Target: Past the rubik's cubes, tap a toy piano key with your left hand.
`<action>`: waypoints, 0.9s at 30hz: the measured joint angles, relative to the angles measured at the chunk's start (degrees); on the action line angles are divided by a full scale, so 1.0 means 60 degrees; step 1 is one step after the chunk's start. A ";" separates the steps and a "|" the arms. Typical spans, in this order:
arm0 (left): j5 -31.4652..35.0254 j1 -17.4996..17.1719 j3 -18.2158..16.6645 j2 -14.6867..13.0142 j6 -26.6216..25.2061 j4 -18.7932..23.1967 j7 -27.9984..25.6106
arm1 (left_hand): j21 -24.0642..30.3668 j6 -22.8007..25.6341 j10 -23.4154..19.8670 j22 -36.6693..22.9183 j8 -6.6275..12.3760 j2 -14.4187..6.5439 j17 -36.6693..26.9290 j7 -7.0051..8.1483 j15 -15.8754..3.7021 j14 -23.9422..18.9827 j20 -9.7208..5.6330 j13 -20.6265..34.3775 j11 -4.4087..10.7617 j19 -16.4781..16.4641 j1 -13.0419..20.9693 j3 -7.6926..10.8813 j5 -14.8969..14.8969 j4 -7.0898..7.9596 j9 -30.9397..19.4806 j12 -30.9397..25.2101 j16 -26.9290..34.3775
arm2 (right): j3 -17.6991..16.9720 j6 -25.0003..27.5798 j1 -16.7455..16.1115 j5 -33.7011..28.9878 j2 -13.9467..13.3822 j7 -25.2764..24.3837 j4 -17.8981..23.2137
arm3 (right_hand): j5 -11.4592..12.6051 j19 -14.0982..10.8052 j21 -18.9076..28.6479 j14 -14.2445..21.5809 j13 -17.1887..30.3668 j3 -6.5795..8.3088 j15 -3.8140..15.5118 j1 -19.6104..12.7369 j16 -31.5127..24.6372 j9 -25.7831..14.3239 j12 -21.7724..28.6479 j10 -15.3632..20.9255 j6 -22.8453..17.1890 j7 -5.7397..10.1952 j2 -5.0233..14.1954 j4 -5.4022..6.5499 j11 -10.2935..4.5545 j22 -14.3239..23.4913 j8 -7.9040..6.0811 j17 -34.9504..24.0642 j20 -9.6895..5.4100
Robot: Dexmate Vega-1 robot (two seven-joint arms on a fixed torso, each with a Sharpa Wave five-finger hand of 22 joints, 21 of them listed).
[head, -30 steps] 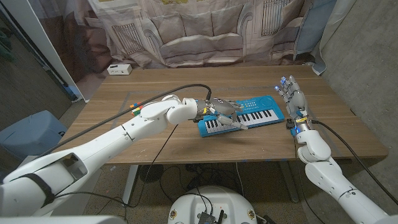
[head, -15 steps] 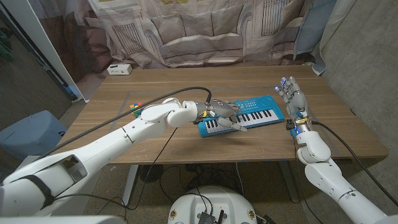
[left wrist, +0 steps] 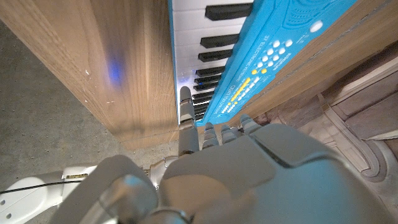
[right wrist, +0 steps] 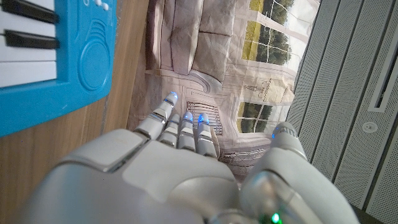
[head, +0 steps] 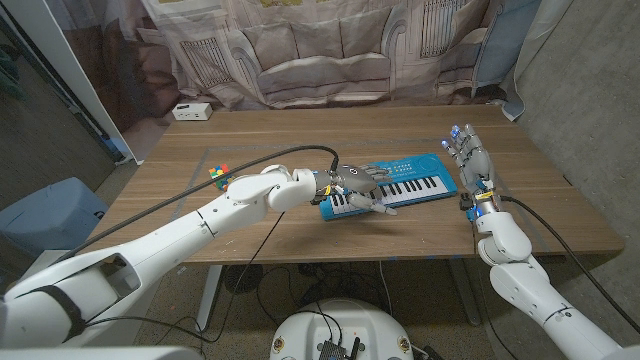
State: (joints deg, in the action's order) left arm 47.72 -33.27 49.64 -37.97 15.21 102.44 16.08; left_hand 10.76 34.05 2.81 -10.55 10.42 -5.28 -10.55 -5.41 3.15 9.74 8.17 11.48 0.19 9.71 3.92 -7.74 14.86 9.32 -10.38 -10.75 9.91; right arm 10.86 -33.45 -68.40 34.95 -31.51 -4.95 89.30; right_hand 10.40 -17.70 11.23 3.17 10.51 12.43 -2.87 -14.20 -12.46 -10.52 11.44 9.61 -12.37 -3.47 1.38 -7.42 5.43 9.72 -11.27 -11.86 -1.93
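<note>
Toy piano [head: 392, 184], blue-cased with white and black keys, is lying across the wooden table [head: 300, 230] right of centre, and I am holding my left hand [head: 362, 186] over the left end of its keyboard. The left arm is reaching past the rubik's cube [head: 219, 174], which is sitting near the table's left side, well apart from the piano; I can make out one cube for certain. So the reach is looking done to me. What remains, as I judge it, is the tap itself: in the left wrist view my left hand is gripping nothing, one finger [left wrist: 185, 118] stretching out along the front edge of the white keys while the others are curling in over the case. Whether it is pressing a key I cannot tell. My right hand [head: 470, 163] is standing on edge just beside the piano's right end, fingers spread upward, grasping nothing and playing no part. A small white box [head: 191, 111] is sitting at the far left edge. Tiny white lettering is running along the piano's button row, too small for me to read.
</note>
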 measured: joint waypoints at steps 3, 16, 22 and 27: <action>0.0084 -0.0024 0.0013 0.0002 0.0059 -0.0065 -0.0185 | 0.0000 0.0105 0.0030 0.0000 0.0037 0.0000 0.0000 0.0016 0.0000 0.0000 0.0000 0.0000 -0.0029 0.0000 0.0000 0.0000 0.0000 0.0000 0.0000 0.0000 0.0000 | 0.0002 0.0000 -0.0004 0.0002 0.0000 0.0000 0.0000 | 0.0000 0.0000 0.0000 0.0000 0.0000 0.0000 0.0000 0.0000 0.0000 0.0000 0.0000 0.0000 0.0000 0.0000 0.0000 0.0000 0.0000 0.0000 0.0000 0.0000 0.0000; 0.0276 -0.0048 0.0041 0.0004 0.0108 -0.0166 -0.0437 | 0.0000 0.0639 0.0079 0.0001 0.0258 -0.0064 0.0027 -0.0122 0.0001 -0.0001 -0.0051 0.0000 0.0020 0.0051 -0.0063 0.0003 0.0074 -0.0003 -0.0001 -0.0047 0.0083 | 0.0004 0.0039 -0.0008 0.0005 -0.0003 -0.0007 0.0030 | 0.0000 0.0034 0.0000 -0.0001 0.0000 0.0000 0.0001 0.0000 0.0000 0.0000 0.0002 0.0000 0.0000 0.0000 0.0000 0.0000 0.0000 0.0000 0.0000 0.0000 0.0034; 0.0183 -0.0021 0.0071 0.0065 0.0142 -0.0324 -0.0437 | 0.0000 0.0675 0.0079 0.0002 0.0258 -0.0064 0.0028 -0.0085 0.0001 -0.0001 -0.0051 0.0000 0.0019 0.0051 -0.0063 0.0029 0.0074 -0.0029 -0.0001 -0.0047 0.0084 | 0.0005 0.0097 0.0006 0.0038 -0.0008 -0.0008 0.0031 | 0.0000 -0.0001 0.0000 -0.0001 0.0000 0.0000 0.0001 0.0000 0.0000 0.0000 0.0003 0.0000 0.0000 0.0000 0.0000 0.0000 0.0000 0.0000 0.0000 0.0000 0.0069; 0.0089 0.0027 0.0100 0.0118 0.0173 -0.0441 -0.0435 | 0.0056 0.0675 0.0078 0.0002 0.0258 -0.0063 0.0028 -0.0085 0.0001 -0.0001 -0.0051 0.0000 0.0019 0.0051 -0.0062 0.0029 0.0074 -0.0029 -0.0002 -0.0047 0.0083 | 0.0006 0.0120 0.0015 0.0051 -0.0009 -0.0008 0.0022 | 0.0000 -0.0001 0.0000 -0.0001 0.0000 0.0000 0.0001 0.0000 0.0000 0.0000 0.0004 0.0000 0.0000 0.0000 0.0000 0.0000 0.0000 0.0000 0.0000 0.0000 0.0068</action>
State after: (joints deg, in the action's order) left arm 48.26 -33.11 50.24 -37.26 16.24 99.79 13.47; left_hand 11.09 38.10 3.28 -10.54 11.97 -5.66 -10.39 -5.92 3.15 9.73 7.87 11.48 0.31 10.01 3.55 -7.56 15.30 9.15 -10.39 -11.03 10.41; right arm 10.90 -32.72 -68.31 35.25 -31.56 -4.99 89.43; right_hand 10.40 -17.71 11.24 3.17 10.51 12.43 -2.86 -14.20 -12.46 -10.52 11.46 9.61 -12.37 -3.47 1.37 -7.42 5.43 9.72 -11.27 -11.85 -1.52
